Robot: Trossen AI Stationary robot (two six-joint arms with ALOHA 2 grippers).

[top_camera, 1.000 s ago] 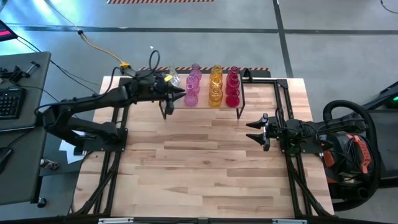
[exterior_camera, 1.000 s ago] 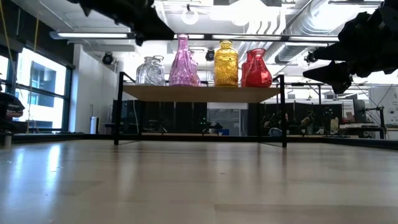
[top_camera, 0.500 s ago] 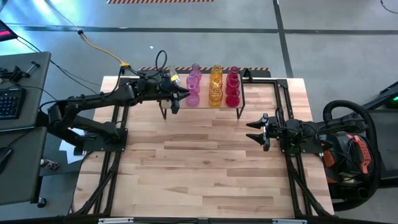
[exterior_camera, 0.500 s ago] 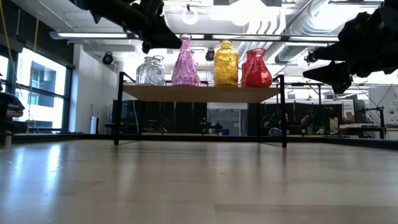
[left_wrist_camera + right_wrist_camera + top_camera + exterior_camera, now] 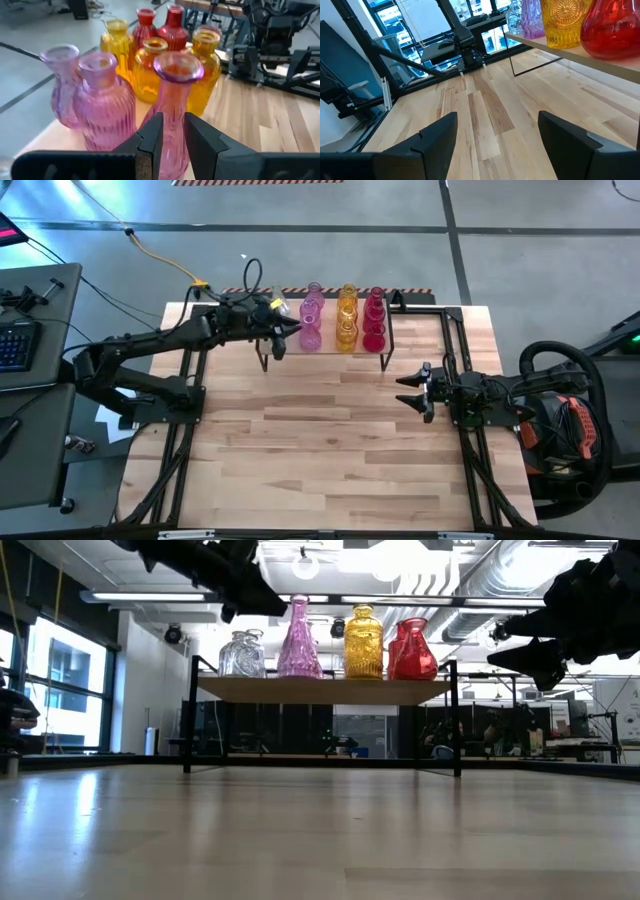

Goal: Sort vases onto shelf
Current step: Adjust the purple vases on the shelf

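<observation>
High view: the low light-wood shelf on thin black wire legs (image 5: pixel 330 343) stands at the far edge of the butcher-block tabletop (image 5: pixel 320 440). The translucent glass bud vases on it form colour groups running left to right: clear (image 5: pixel 281 308), pink-purple (image 5: pixel 309 318), amber-yellow (image 5: pixel 346 316), red-magenta (image 5: pixel 374 320). The left gripper (image 5: pixel 285 338) sits at the shelf's left part, its tips just beside the near pink-purple vases. The right gripper (image 5: pixel 405 389) waits over the table, right of the shelf and well apart from it, fingers spread wide. Against the frame half a second earlier, the left arm has drawn slightly back to the left; the right arm has not moved.

Low view: the shelf (image 5: pixel 320 690) carries a clear vase (image 5: pixel 241 654), a tall ribbed pink-purple vase (image 5: pixel 298 638), an amber-yellow vase (image 5: pixel 364 641) and a red-magenta vase (image 5: pixel 411 650). The left gripper (image 5: pixel 238 590) hangs above the shelf's left end, beside the pink-purple neck.

Left wrist view: the fingers (image 5: pixel 153 136), set narrowly apart, frame the tall pink-purple vase (image 5: pixel 172 105) that stands between and just beyond them; contact cannot be told. A round ribbed pink-purple vase (image 5: pixel 104 107) stands beside it.

Right wrist view: the widely parted fingers (image 5: pixel 437 135) are empty; the shelf edge (image 5: pixel 580 62) lies well beyond them.
</observation>
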